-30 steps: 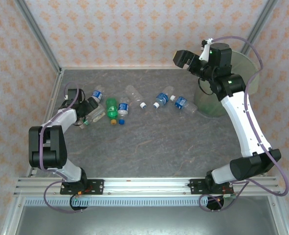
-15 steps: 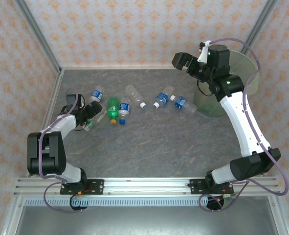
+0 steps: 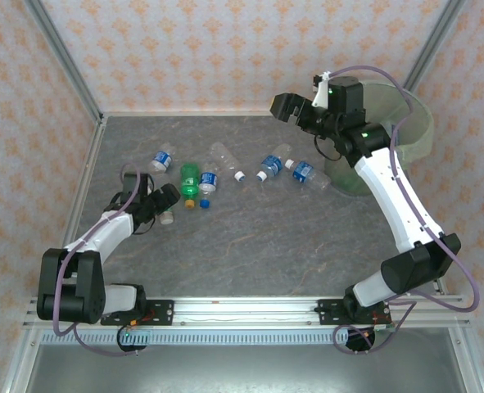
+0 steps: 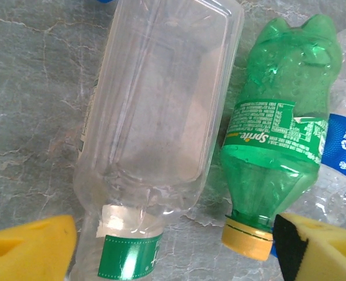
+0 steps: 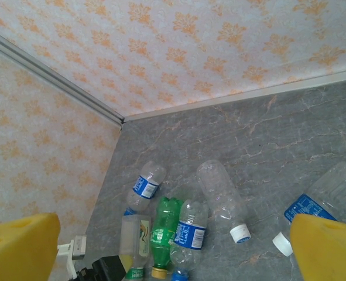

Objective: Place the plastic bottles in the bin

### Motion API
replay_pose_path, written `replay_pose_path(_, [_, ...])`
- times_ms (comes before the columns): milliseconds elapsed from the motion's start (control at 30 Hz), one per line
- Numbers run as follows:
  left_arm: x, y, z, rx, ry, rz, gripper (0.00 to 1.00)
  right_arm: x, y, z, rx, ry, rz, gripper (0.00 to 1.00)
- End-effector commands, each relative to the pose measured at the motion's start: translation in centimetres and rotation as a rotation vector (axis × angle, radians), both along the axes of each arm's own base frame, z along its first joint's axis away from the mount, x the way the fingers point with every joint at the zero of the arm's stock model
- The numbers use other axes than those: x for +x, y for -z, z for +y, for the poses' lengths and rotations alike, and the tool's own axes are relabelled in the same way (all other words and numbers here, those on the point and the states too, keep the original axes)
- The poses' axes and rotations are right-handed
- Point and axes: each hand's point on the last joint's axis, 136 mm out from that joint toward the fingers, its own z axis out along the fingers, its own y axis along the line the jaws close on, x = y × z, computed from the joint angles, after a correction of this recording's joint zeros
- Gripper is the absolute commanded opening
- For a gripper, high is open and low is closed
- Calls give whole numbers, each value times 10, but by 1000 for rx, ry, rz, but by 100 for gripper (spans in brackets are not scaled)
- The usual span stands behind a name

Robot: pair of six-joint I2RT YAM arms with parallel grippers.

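Several plastic bottles lie on the grey table. In the left wrist view a clear square bottle [image 4: 155, 99] with a green neck label lies beside a green Sprite bottle [image 4: 278, 140] with a yellow cap. My left gripper [image 4: 173, 252] is open, and its yellow pads [image 4: 29, 246] straddle the clear bottle's neck and the Sprite cap without touching them. My right gripper [image 3: 287, 106] hangs open and empty high over the back of the table, left of the pale-green bin [image 3: 418, 135]. Below it lie blue-labelled bottles [image 5: 144, 184], [image 5: 190, 231] and a clear one [image 5: 222, 196].
Two more blue-labelled bottles [image 3: 270, 165], [image 3: 305, 173] lie just left of the bin. Capped bottles [image 3: 202, 203] lie near the green bottle. Patterned walls close the back and sides; the near half of the table is bare stone.
My left gripper has slid toward the near side, to the clear bottle's neck, with its jaws slightly narrower. The right arm has swung left, away from the bin.
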Motion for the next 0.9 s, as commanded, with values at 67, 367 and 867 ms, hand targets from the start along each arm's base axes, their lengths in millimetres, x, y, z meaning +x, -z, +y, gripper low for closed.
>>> replay_pose_path(67, [-15, 17, 3, 99, -5, 67, 80, -2, -9, 4, 24, -10, -28, 100])
replay_pose_path(367, [-25, 39, 7, 187, 12, 138, 65, -12, -11, -1, 22, 0, -32, 100])
replay_pose_path(867, [-21, 44, -4, 192, 49, 142, 36, -22, -18, -1, 38, -3, -36, 100])
